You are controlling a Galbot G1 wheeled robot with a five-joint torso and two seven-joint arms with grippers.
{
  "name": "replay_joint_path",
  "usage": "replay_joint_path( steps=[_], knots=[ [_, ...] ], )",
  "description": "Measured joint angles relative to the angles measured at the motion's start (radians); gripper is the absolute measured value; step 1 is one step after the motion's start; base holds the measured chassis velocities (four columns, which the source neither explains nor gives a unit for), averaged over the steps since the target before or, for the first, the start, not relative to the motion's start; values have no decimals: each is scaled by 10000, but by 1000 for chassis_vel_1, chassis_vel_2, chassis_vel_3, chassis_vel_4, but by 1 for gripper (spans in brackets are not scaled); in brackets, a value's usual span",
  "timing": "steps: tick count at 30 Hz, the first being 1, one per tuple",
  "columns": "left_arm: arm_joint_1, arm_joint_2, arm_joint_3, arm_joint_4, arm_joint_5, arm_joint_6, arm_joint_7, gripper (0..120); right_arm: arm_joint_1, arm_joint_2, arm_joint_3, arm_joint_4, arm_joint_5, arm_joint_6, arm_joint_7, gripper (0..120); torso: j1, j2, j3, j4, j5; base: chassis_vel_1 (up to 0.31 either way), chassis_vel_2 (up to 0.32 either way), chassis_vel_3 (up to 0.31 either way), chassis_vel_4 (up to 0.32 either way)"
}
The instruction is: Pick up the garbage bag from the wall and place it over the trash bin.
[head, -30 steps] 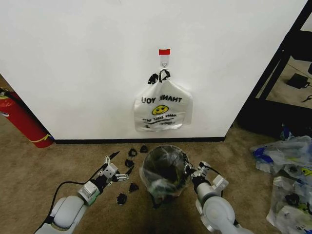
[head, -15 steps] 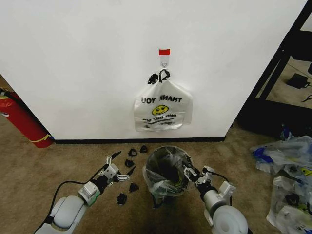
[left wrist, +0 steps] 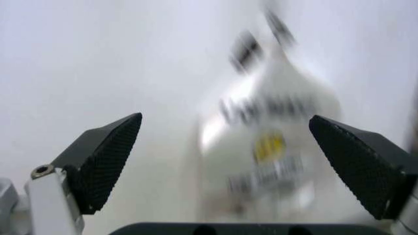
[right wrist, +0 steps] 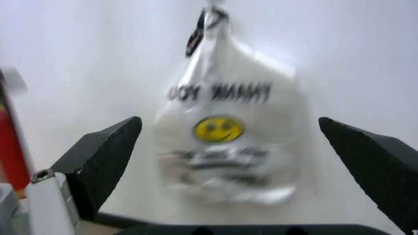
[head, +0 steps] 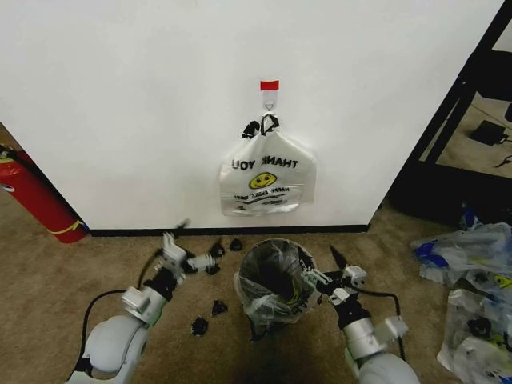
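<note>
The trash bin (head: 273, 243), round black mesh, stands on the carpet below the wall (head: 144, 104). The see-through garbage bag (head: 250, 304) lines it, with crumpled plastic hanging over the rim. My left gripper (head: 198, 240) is raised to the left of the bin, open and holding nothing. My right gripper (head: 322, 268) is open just right of the rim, raised well above the plastic. Both wrist views look between open fingers toward the wall: the left gripper (left wrist: 228, 166) and the right gripper (right wrist: 232, 166) frame a white THANK YOU bag (right wrist: 222, 132).
The white THANK YOU smiley bag (head: 268, 180) hangs from a hook under red tape (head: 270, 84). A red fire extinguisher (head: 36, 196) leans at the left. Black clips (head: 200, 324) lie on the carpet by the bin. A heap of plastic bags (head: 472, 296) and a black rack (head: 464, 104) are on the right.
My left gripper has risen and tipped up toward the wall. My right gripper has pulled back from the bin's rim to the right and opened wider. The bag stays in the bin.
</note>
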Motion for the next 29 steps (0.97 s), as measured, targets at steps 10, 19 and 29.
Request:
replay_joint_path(
  steps=[10,19,29],
  knots=[
    [183,-588,152,-1173,-1504,1453,-1903,100,-486,719,365,428,-1597,-848,2414,100,0,-2,2,-1,-1,0,0,0,0],
    [140,-498,-25,-1127,-1322,1515,-1808,100,-401,1647,765,-160,-2123,418,1782,100,0,-2,1,-6,-2,0,0,0,0],
    [404,-696,-87,-1132,-988,1443,-1574,100,-15,1893,762,-528,-1749,347,1536,100,0,-2,1,-3,-3,0,0,0,0]
  ],
)
